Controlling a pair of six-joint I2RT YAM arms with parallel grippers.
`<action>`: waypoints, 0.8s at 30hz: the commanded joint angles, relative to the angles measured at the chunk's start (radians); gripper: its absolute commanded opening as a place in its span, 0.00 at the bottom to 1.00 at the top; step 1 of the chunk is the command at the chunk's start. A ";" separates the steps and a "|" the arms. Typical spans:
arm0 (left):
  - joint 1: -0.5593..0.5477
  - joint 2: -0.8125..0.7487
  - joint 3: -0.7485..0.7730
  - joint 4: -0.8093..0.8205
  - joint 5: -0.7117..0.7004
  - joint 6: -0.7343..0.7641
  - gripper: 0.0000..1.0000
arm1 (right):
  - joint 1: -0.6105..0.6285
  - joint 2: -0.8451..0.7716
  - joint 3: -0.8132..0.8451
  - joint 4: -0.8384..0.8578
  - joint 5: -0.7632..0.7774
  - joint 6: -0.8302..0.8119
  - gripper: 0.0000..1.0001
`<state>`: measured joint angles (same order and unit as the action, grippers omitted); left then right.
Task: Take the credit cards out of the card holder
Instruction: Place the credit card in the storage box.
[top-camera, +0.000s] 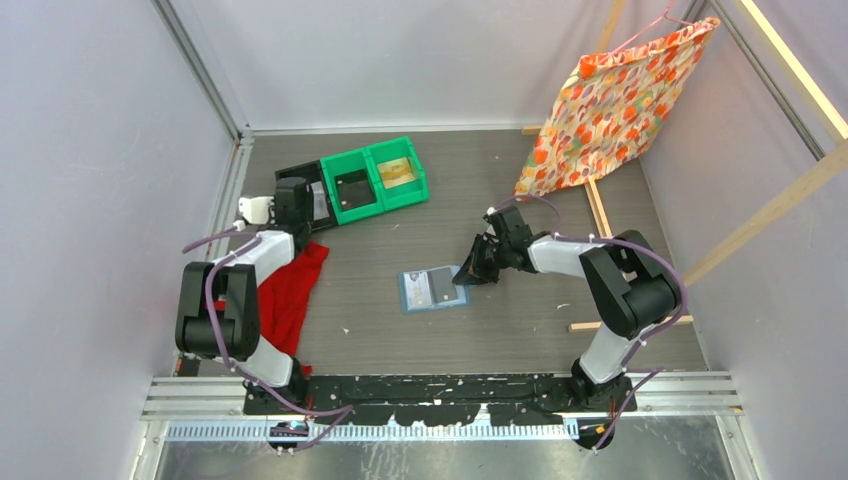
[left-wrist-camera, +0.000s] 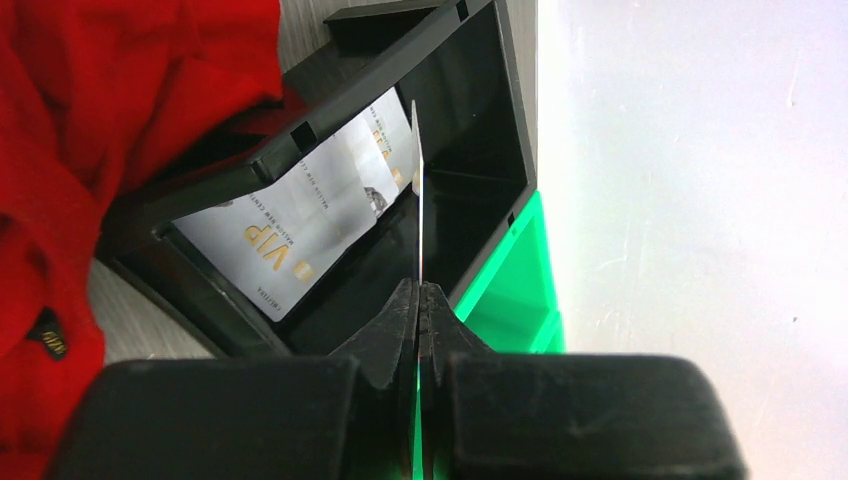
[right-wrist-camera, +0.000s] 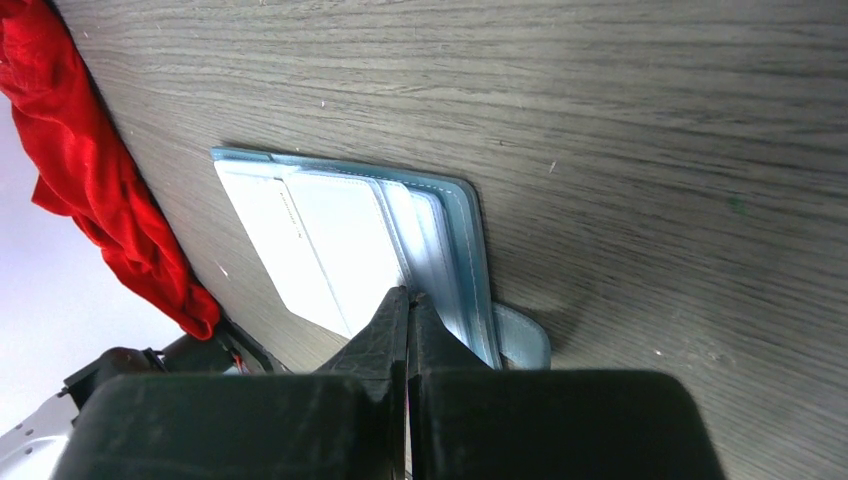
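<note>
Light-blue flat bifold card holder (top-camera: 433, 290) lies open on the dark wood-grain surface (top-camera: 500, 190), roughly centre, a dark card visible on its inner face. In the right wrist view its pale inner slots (right-wrist-camera: 330, 240) face up, a small blue tab sticking out at one edge. Right gripper (right-wrist-camera: 410, 310) sits at the holder's edge, jaws pressed together at the tips; cannot tell whether they pinch a card or part of the holder.

Left gripper (left-wrist-camera: 420, 300) hangs over the black open-topped plastic tray (left-wrist-camera: 480, 130), jaws clamped on a thin pale card (left-wrist-camera: 421, 200) seen edge-on, upright. Inside the tray a pale grey credit card (left-wrist-camera: 300, 220) leans against the wall; gold "VIP" is readable on it, the smaller print is too fine to read.

Two green plastic bins (top-camera: 380, 180) sit just beside the tray: one holds a dark flat item, the other a gold-coloured one. Crumpled red cloth (top-camera: 290, 290) lies near the left arm, touching the tray's corner. Orange patterned fabric (top-camera: 600, 110) hangs on a wooden frame at far right.
</note>
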<state>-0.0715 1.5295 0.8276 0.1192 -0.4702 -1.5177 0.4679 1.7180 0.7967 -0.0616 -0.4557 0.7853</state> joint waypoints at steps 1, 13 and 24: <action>0.005 0.039 0.003 0.129 -0.040 -0.085 0.00 | -0.011 0.073 -0.034 -0.126 0.144 -0.065 0.01; 0.004 0.179 0.009 0.232 -0.031 -0.162 0.12 | -0.033 0.101 -0.022 -0.130 0.131 -0.077 0.01; -0.002 0.091 0.027 0.120 0.002 -0.085 0.52 | -0.045 0.099 -0.022 -0.139 0.132 -0.091 0.01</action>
<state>-0.0719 1.7103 0.8280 0.2867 -0.4496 -1.6550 0.4347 1.7523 0.8162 -0.0746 -0.5266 0.7692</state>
